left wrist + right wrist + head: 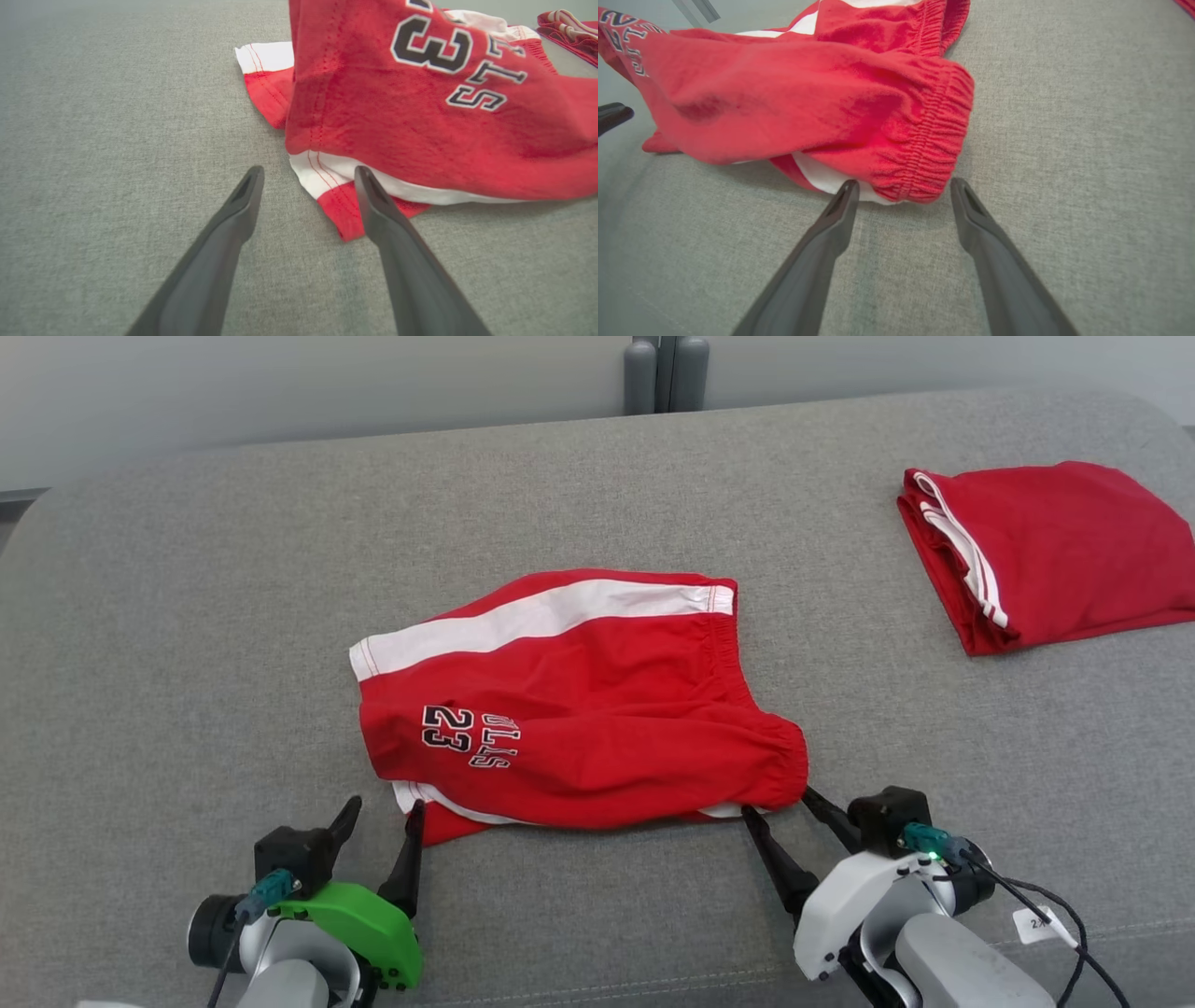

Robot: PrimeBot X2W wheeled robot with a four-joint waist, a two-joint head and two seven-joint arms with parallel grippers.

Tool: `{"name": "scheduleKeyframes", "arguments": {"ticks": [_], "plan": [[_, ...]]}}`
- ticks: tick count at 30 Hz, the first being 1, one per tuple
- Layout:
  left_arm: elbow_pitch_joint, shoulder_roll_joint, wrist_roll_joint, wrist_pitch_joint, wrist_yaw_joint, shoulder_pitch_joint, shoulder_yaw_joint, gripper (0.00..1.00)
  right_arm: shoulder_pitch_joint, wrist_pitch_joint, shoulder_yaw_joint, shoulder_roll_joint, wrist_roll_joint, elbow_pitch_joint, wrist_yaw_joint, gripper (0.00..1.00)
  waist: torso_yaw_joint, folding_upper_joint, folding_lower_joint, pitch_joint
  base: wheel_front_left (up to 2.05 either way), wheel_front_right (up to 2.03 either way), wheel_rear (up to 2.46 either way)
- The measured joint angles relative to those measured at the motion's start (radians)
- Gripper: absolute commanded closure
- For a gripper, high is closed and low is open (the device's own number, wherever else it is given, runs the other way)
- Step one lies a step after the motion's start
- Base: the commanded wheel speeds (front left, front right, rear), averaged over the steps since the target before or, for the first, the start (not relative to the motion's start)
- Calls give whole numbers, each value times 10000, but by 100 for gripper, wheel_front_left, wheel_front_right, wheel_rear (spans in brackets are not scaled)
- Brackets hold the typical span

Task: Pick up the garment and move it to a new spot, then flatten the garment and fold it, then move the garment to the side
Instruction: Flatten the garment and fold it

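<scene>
Garment (579,709): red cloth, matt, soft-looking; waistband gathered elastic; white stripe w/ red stitching. Grey surface (187,616) under garment: woven fabric, matt, coarse. Left gripper (385,803): fingers dark matt plastic, smooth; shell green plastic, slight gloss. Right gripper (777,802): same fingers, white smooth shell. Folded red cloth (1055,551) beyond garment: matt.

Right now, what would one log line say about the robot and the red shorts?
shorts: rumpled on grey cushion; left fingers: open, at hem corner; right fingers: open, at waistband corner; held: nothing
</scene>
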Motion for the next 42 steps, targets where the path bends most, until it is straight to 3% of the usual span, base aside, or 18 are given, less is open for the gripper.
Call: {"name": "scheduleKeyframes", "arguments": {"ticks": [14, 15, 16, 17, 18, 24, 32, 42], "plan": [[1584, 276, -1281, 0, -10, -1415, -1576, 0, -1198, -134, 1139, 29, 625, 713, 0, 0, -154, 0, 0, 555, 0, 0, 0], [1659, 278, -1398, 0, -10, -1478, -1659, 0, -1232, -136, 1175, 19, 646, 709, 0, 6, -172, 0, 0, 580, 0, 0, 0], [1762, 272, -1569, -4, -10, -1547, -1724, 29, -1245, -136, 1225, 21, 665, 711, 2, 34, -188, 0, 0, 601, 0, 0, 0], [1868, 276, -1651, -8, -10, -1613, -1797, 76, -1247, -136, 1266, 25, 677, 719, 2, 61, -198, 0, 0, 621, 0, 0, 0], [1933, 290, -1685, -10, -10, -1680, -1881, 100, -1249, -136, 1302, 13, 694, 723, 2, 98, -206, 0, 0, 636, 0, 0, 0], [1659, 330, -1879, -2, -10, -1777, -2054, 100, -1280, -140, 1315, -88, 769, 610, 2, 100, -134, 0, 0, 628, 0, 0, 0], [-151, 591, -1417, -2, -10, -567, -1390, 100, -774, -142, 1517, -337, 1285, -257, 2, 100, -28, 0, 0, 143, 0, 0, 0], [-2454, 1126, -533, 0, -12, 716, -1252, 100, -516, 270, 2151, -1522, 2535, -1896, 0, 100, 126, 0, 0, -606, 0, 0, 0]]}}
